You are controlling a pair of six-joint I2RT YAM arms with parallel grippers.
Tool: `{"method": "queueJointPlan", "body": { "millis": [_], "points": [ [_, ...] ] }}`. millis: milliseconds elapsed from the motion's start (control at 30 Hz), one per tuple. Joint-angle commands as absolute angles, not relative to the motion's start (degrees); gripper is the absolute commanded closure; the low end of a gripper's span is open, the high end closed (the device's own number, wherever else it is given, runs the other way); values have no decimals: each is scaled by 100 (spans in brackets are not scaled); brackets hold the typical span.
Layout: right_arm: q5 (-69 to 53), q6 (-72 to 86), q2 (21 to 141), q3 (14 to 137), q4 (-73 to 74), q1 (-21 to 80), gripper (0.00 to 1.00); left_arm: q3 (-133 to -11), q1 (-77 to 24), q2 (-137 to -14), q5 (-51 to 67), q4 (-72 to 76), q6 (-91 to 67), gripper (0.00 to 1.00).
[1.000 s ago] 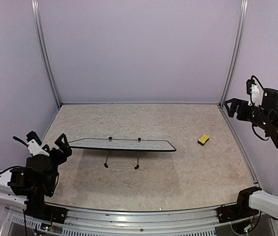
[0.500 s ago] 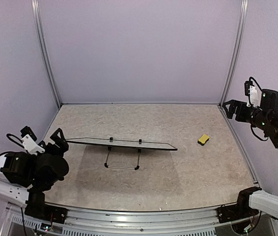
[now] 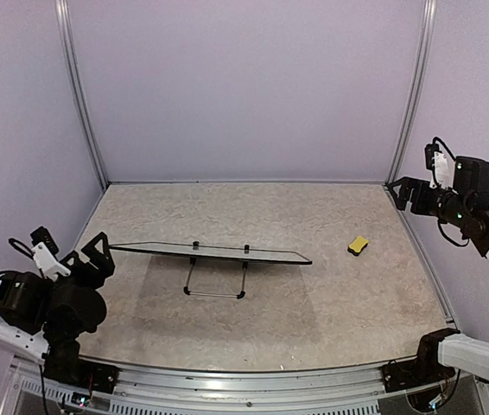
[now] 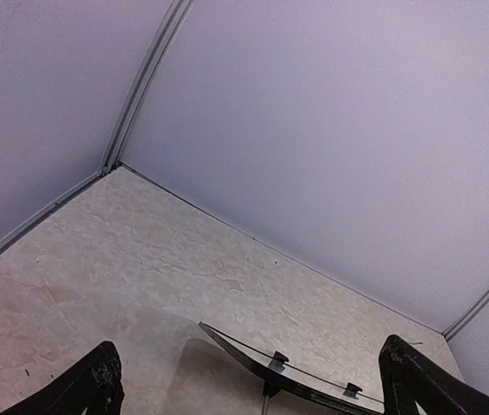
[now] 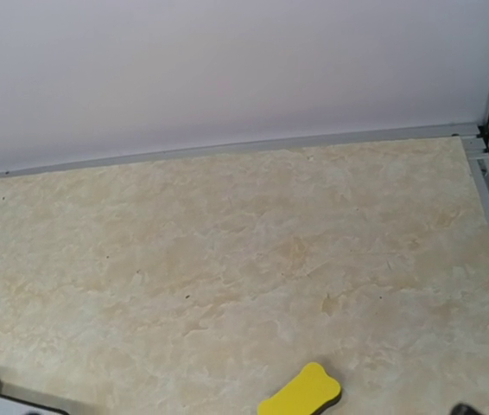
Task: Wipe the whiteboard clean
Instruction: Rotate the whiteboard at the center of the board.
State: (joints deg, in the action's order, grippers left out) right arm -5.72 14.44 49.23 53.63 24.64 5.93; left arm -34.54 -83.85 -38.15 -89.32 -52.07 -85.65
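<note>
Sitting mid-bench, the whiteboard is propped on its silver wire stand and tipped back almost flat. The top camera sees it edge-on as a thin dark-rimmed sliver running left to right. Its face is too foreshortened to read any marks. Two small black clips show on its upper edge. The left wrist view catches its pointed near corner and glossy surface low in the frame. The right wrist view shows only a scrap of white edge at bottom left.

The left tool is raised at the bench's left side with its fingers spread wide and nothing between them. It points at the board's left end, close to it but apart in the wrist view.

The right tool is raised by the right wall near the back corner post. Its jaws are spread and it holds nothing.

A yellow sponge block with a dark underside lies on the bench right of the board, well apart from it and from both tools. In the right wrist view it looks bone-shaped. No brand or label is legible anywhere. The bench is beige and marbled, and the walls are plain lilac.
</note>
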Motion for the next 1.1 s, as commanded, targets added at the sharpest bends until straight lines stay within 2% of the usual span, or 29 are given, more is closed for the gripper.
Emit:
{"method": "queueJointPlan", "body": {
  "millis": [0,67,167,267,367,467,533,633,833,967,1067],
  "points": [
    [-706,1418,4988,5533,2527,651,0,-3178,-8645,-3787,-9787,-4038,-6539,1],
    [-725,1426,5016,5535,2508,655,0,-3167,-8708,-3974,-9639,-4052,-6520,1],
    [-830,1449,5073,5531,2486,653,1,-3350,-8492,-4226,-9302,-5059,-7666,1],
    [-978,1467,5141,5520,2462,659,1,-3602,-8016,-4343,-9142,-5181,-7617,1],
    [-1058,1470,5191,5485,2431,656,0,-4071,-8041,-4364,-9637,-5475,-7491,1],
    [-1118,1483,5205,5500,2434,657,0,-4763,-8249,-4426,-9851,-6538,-8282,1],
    [-1145,1485,5189,5502,2435,654,0,-5207,-8141,-4557,-9853,-6937,-8281,1],
    [-1160,1485,5163,5485,2385,659,0,-5854,-7618,-5032,-9850,-7804,-8629,1],
    [-1450,1579,5359,5533,2266,658,0,-6563,-6219,-5816,-9747,-7843,-8317,1],
    [-1593,1626,5439,5629,2216,668,0,-7024,-5163,-6960,-9449,-7841,-8341,1],
    [-1531,1599,5414,5721,2260,670,0,-7412,-4828,-7833,-9523,-7835,-8226,1]
  ]
}}
